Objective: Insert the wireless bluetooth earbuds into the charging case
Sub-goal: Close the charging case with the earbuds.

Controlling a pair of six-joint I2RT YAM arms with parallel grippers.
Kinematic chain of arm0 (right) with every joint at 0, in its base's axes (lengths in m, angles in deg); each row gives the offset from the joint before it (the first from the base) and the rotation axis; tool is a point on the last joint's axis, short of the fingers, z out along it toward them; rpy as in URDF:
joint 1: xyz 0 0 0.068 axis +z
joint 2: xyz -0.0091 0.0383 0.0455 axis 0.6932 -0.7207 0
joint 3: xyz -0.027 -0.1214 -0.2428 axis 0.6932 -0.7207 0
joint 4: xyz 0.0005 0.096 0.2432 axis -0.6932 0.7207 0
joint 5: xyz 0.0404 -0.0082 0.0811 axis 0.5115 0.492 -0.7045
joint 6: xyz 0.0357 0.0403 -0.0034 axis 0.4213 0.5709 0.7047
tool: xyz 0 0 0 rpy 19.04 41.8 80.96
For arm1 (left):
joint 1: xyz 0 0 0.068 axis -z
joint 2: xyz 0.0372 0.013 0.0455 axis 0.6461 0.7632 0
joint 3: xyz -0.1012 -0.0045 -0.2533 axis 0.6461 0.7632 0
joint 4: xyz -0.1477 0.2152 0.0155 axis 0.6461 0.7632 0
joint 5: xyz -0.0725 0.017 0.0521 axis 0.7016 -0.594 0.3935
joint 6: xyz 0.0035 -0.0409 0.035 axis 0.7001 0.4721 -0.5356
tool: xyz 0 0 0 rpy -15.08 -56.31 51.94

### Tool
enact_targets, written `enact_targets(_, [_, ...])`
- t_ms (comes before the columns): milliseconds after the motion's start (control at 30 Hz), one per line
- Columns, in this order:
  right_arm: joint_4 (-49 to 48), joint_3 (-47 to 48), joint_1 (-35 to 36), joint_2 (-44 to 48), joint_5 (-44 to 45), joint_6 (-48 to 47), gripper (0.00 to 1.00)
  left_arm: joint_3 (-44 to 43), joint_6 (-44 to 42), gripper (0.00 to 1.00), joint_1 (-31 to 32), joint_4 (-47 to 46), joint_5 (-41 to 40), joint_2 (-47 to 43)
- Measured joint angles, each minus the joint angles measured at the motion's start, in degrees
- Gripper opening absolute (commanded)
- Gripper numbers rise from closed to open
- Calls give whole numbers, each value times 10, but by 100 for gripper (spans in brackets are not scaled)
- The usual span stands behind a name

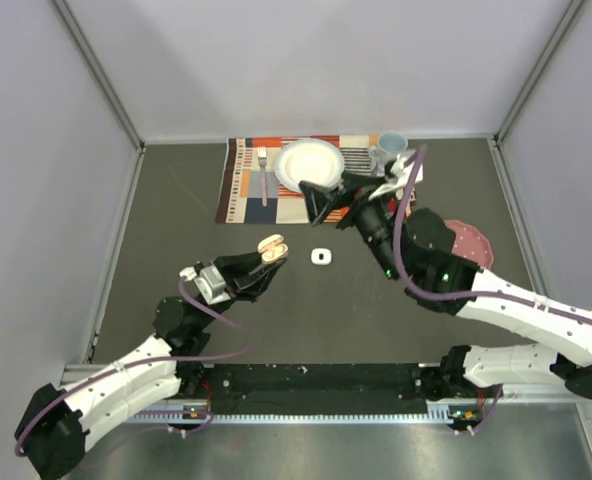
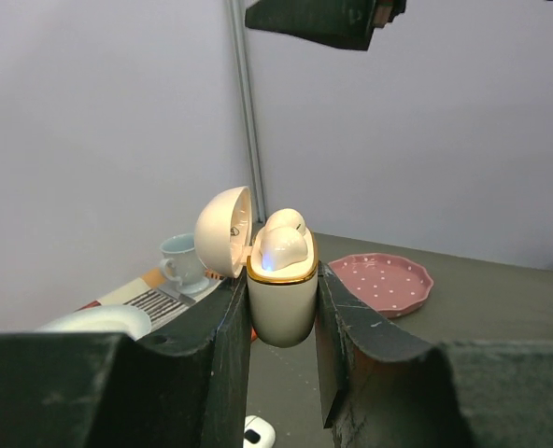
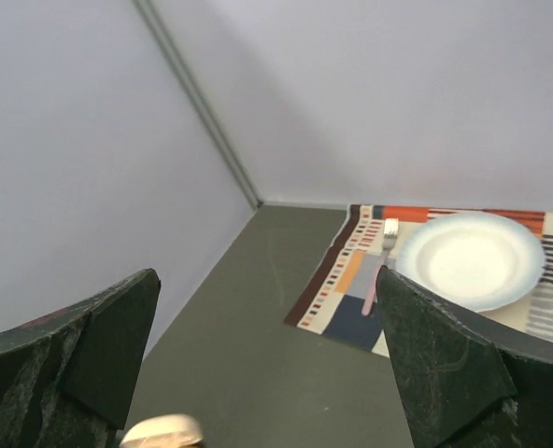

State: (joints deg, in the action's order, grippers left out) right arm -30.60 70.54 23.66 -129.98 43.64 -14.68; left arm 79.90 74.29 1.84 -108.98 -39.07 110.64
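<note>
My left pincer (image 2: 282, 329) is closed on the charging case (image 2: 281, 289), a smooth, glossy cream egg-shaped shell with a gold rim. The black pads press both of its flanks. The case's long axis stands upright, mouth up, with the domed lid hinged open to its left in the left wrist view. The wireless bluetooth earbuds (image 2: 284, 245), rounded white plastic, sit in the case mouth, heads up, stems hidden. My right pincer (image 3: 267, 355) hangs beyond the case, jaws spread wide, holding nothing.
</note>
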Motion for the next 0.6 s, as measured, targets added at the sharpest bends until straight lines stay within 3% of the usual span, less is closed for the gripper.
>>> enact_targets(267, [177, 41, -181, -2, -130, 148, 99, -75, 7, 0, 0, 83, -12, -3])
enact_targets(600, [258, -51, -189, 81, -224, 220, 99, -101, 42, 0, 0, 111, 67, -8])
